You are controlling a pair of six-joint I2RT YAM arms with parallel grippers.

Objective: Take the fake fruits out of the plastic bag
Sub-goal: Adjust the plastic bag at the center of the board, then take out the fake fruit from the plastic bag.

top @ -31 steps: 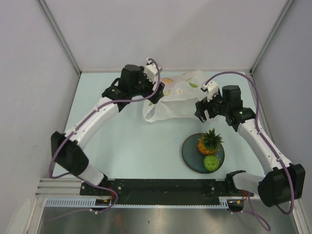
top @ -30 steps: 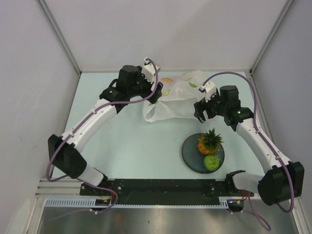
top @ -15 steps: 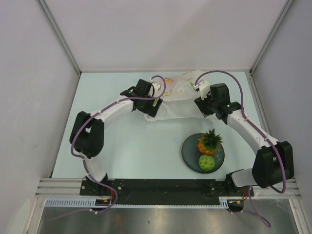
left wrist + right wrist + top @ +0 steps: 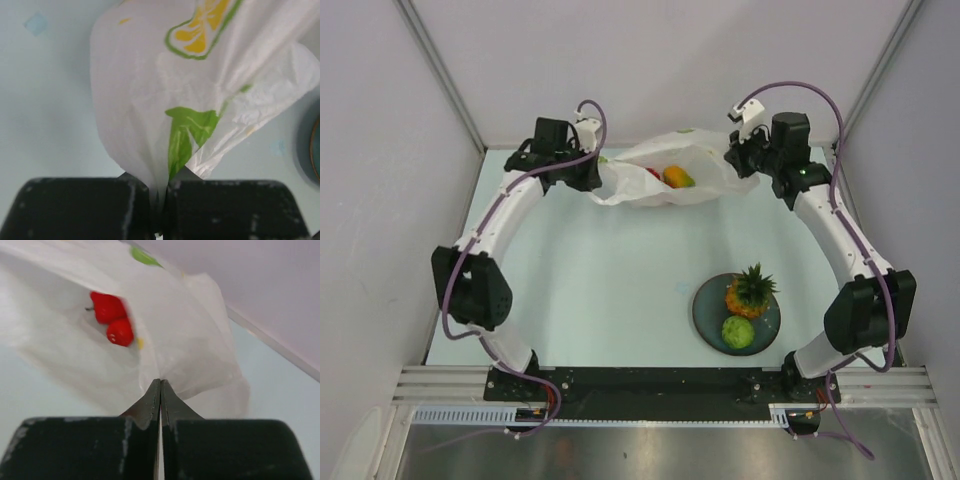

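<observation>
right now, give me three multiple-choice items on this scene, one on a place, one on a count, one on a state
1. Where is the pineapple?
A in the plastic bag
B on the dark plate
C in the right pincer

2. How many fruits are on the dark plate?
A one
B four
C two

3. How is the left pincer?
A shut on the plastic bag
B wide open
C shut on the pineapple

1 B: it stands on the dark plate.
2 C: only the pineapple and the green fruit lie there.
3 A: the left wrist view shows plastic pinched between its closed jaws.

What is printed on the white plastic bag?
The bag has yellow, green-rimmed citrus slices; left wrist view.
</observation>
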